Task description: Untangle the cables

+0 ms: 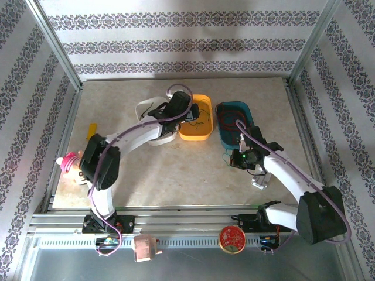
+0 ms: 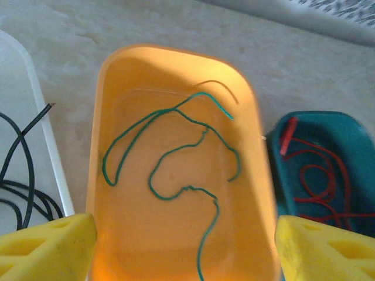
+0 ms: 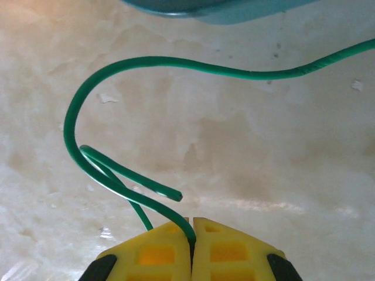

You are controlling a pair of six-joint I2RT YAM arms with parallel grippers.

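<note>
Looking down from above, we see the left gripper (image 1: pixel 188 114) reaching over the orange tray (image 1: pixel 202 136). That tray sits between a white tray (image 1: pixel 140 108) and a teal tray (image 1: pixel 218 117) on the marble table (image 1: pixel 176 175).

In the left wrist view the gripper's yellow fingers (image 2: pixel 47 249) stand wide apart at the bottom corners, with nothing between them. Below them, green cables (image 2: pixel 174 109) lie in loose curls on the orange tray's floor, clear of both fingers. To one side, black cables (image 2: pixel 12 187) rest in the white tray. To the other, red cables (image 2: pixel 310 175) coil in the teal tray.

We find the right gripper (image 1: pixel 233 159) low over the table, just in front of the teal tray's near end. Its wrist view shows the two yellow fingers (image 3: pixel 158 254) pressed together, pinching a green cable (image 3: pixel 176 60) at the seam between them. From there this cable bends out in a wide arc over the bare marble and runs off the right edge of the view. A short hairpin end is folded back beside the fingertips. We cannot tell whether the arc touches the table.
</note>
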